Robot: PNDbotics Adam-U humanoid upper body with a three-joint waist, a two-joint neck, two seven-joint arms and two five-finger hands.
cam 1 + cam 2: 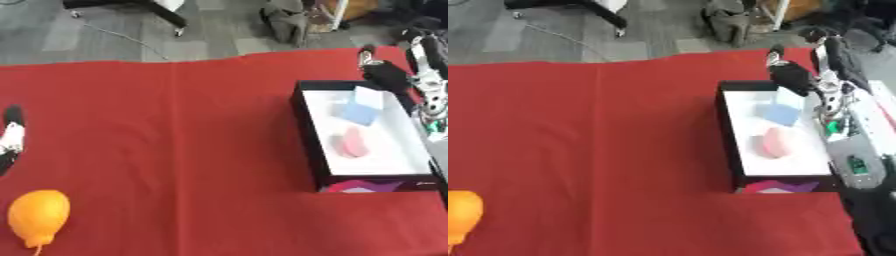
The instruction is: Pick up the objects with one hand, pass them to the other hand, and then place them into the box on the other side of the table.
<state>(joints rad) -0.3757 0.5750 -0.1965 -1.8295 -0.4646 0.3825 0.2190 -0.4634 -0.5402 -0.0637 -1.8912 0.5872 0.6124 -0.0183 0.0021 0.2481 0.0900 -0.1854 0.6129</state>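
A red-covered table (175, 150) under both views. On its right side, a black-walled box (308, 130) with a white floor, long axis running away from the camera. Inside, a pale blue square object (361, 111) lying toward the far end, tilted, and a pink rounded object (353, 142) nearer the middle, the two close together but whether touching cannot be told. Near the front left corner of the table, an orange lemon-shaped object (38, 215) resting on the cloth, well apart from the box, a thin stem or string trailing from its near tip. Right hand (791, 75) hovering at the far right corner of the box, above its rim and just beyond the blue object, dark fingers open and roughly level with nothing visibly in them. Right forearm (846, 130) stretched along the box's right wall, silver and grey. Left hand (10, 137) only partly visible at the left edge, black and white, beyond the orange object and apart from it; finger posture cannot be told.
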